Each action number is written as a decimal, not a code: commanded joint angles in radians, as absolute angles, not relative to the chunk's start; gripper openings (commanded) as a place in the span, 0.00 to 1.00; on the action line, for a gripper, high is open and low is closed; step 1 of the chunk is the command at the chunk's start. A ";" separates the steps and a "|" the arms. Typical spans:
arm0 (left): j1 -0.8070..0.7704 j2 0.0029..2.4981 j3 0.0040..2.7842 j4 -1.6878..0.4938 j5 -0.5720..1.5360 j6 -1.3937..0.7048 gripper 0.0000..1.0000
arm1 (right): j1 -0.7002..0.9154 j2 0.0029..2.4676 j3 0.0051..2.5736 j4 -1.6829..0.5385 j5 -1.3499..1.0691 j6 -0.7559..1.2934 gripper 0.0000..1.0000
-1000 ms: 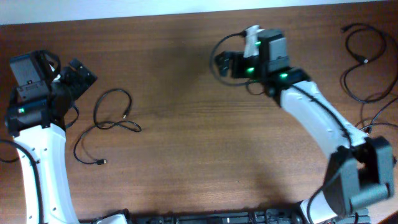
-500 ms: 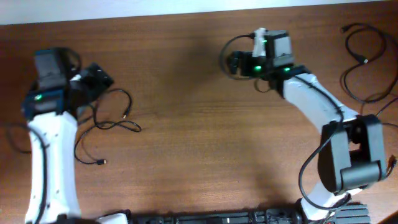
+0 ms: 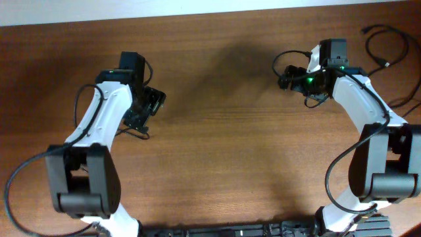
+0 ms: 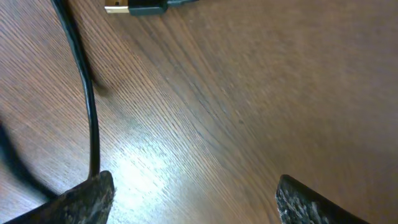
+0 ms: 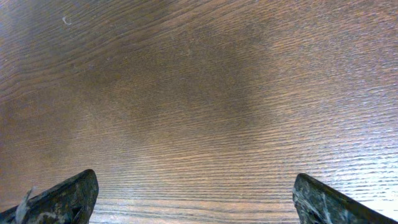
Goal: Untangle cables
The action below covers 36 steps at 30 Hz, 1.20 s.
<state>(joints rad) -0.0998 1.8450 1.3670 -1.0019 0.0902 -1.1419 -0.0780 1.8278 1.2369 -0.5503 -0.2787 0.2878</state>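
Brown wooden table (image 3: 217,171) filled every view. From above, loose black cables (image 3: 383,63) lay at its far right edge, well apart from the right gripper (image 3: 285,78), whose wrist camera showed only bare wood between spread fingers (image 5: 62,196). The left gripper (image 4: 193,198) hung released too. Its wrist view caught a thin cord (image 4: 89,112) running up to one fingertip (image 4: 87,196), and a small plug (image 4: 134,8).

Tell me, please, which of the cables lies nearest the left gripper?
The cable with the USB plug, running right beside the left gripper; the other cables lie far off on the right side.
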 commanded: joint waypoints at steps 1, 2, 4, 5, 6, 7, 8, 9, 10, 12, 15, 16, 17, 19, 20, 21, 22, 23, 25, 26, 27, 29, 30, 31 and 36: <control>-0.098 1.903 1.375 -1.004 0.075 -1.146 0.58 | -0.077 1.802 1.238 -0.551 -0.281 0.285 0.99; -0.078 1.893 1.407 -1.050 0.049 -1.143 0.64 | -0.077 1.802 1.238 -0.551 -0.282 0.285 0.99; -0.052 1.865 1.565 -1.206 -0.091 -1.129 0.92 | -0.077 1.802 1.238 -0.555 -0.320 0.284 0.98; -0.052 1.856 1.630 -1.264 -0.162 -1.104 0.99 | -0.077 1.802 1.238 -0.564 -0.337 0.285 0.99; -0.052 1.849 1.683 -1.335 -0.229 -1.105 0.99 | -0.077 1.802 1.238 -0.581 -0.337 0.285 0.99; -0.046 1.839 1.721 -1.421 -0.305 -1.106 0.99 | -0.077 1.802 1.238 -0.590 -0.337 0.285 0.99; -0.033 1.827 1.730 -1.477 -0.321 -1.134 0.99 | -0.077 1.802 1.238 -0.592 -0.337 0.285 0.99; -0.012 1.812 1.731 -1.530 -0.303 -1.192 0.99 | -0.077 1.802 1.238 -0.591 -0.337 0.285 0.99; 0.010 1.803 1.731 -1.559 -0.268 -1.224 0.99 | -0.077 1.802 1.238 -0.591 -0.337 0.285 0.99; 0.053 1.800 1.726 -1.555 -0.149 -1.223 0.99 | -0.077 1.802 1.238 -0.591 -0.337 0.285 0.99; 0.068 1.800 1.687 -1.523 -0.076 -1.223 0.99 | -0.077 1.802 1.238 -0.591 -0.337 0.285 0.99; 0.066 1.800 1.652 -1.515 -0.042 -1.223 0.99 | -0.077 1.802 1.238 -0.591 -0.337 0.285 0.99; 0.066 1.800 1.607 -1.488 -0.025 -1.223 0.99 | -0.077 1.802 1.238 -0.591 -0.337 0.285 0.98; 0.065 1.800 1.484 -1.416 0.036 -1.222 1.00 | -0.077 1.802 1.238 -0.591 -0.337 0.284 0.99; 0.065 1.800 1.411 -1.370 0.073 -1.219 0.98 | -0.077 1.802 1.238 -0.591 -0.337 0.285 0.99; 0.058 1.800 1.342 -1.317 0.103 -1.219 0.94 | -0.077 1.802 1.238 -0.591 -0.337 0.285 0.99; 0.052 1.800 1.280 -1.262 0.116 -1.219 0.86 | -0.077 1.802 1.238 -0.591 -0.337 0.285 0.99; 0.052 1.800 1.217 -1.176 0.086 -1.219 0.56 | -0.077 1.802 1.238 -0.603 -0.337 0.285 0.99; 0.052 1.800 1.193 -1.048 0.067 -1.218 0.00 | -0.077 1.802 1.238 -0.606 -0.337 0.285 0.98; 0.043 1.800 1.193 -0.975 0.088 -1.134 0.00 | -0.077 1.802 1.238 -0.607 -0.337 0.285 0.98; 0.027 1.800 1.193 -0.865 0.216 -0.947 0.00 | -0.077 1.802 1.238 -0.606 -0.337 0.285 0.99; -0.020 1.800 1.203 -0.775 0.375 -0.757 0.00 | -0.077 1.802 1.238 -0.606 -0.337 0.285 0.98; -0.072 1.800 1.221 -0.767 0.398 -0.677 0.00 | -0.077 1.802 1.238 -0.606 -0.337 0.285 0.99; -0.143 1.799 1.240 -0.767 0.401 -0.575 0.00 | -0.077 1.802 1.238 -0.606 -0.337 0.285 0.99; -0.331 1.798 1.280 -0.800 0.342 -0.366 0.10 | -0.077 1.802 1.238 -0.606 -0.337 0.285 0.99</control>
